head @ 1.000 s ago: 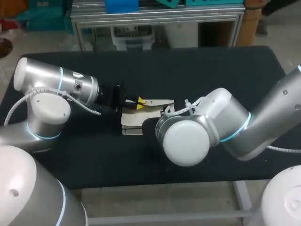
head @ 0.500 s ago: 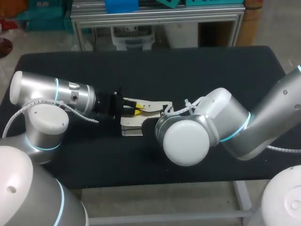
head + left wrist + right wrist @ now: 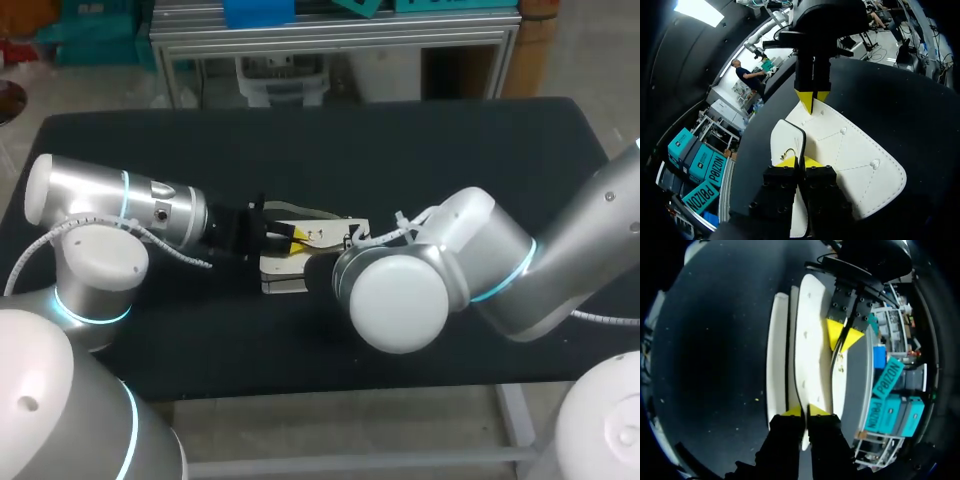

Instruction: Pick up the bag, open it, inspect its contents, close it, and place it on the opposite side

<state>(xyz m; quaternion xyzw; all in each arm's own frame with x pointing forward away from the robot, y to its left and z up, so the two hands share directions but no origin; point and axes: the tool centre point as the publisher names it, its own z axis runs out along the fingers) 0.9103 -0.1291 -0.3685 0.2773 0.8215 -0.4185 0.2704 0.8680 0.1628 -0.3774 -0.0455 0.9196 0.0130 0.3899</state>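
A small white bag (image 3: 283, 268) lies at the middle of the black table (image 3: 450, 150), its flap (image 3: 852, 155) lifted off the body. My left gripper (image 3: 295, 237) comes in from the left and is shut on one edge of the bag, with a thin dark-trimmed rim pinched between its yellow tips (image 3: 799, 161). Facing it, my right gripper (image 3: 810, 101) is shut on the edge of another panel of the bag. In the right wrist view this white panel (image 3: 810, 340) runs from my right gripper (image 3: 804, 411) straight ahead past the left side of my left gripper (image 3: 842, 336). My right arm's elbow hides its fingers in the head view.
My right arm's bulky elbow (image 3: 400, 295) hangs over the table just in front of the bag. My left arm's wrist (image 3: 120, 205) lies low across the table's left part. Bare black tabletop stretches behind the bag and to the far right.
My left arm has swung, and its gripper with the bag's edge has come slightly lower and nearer the front. The flap has tilted a little. My right arm has hardly moved.
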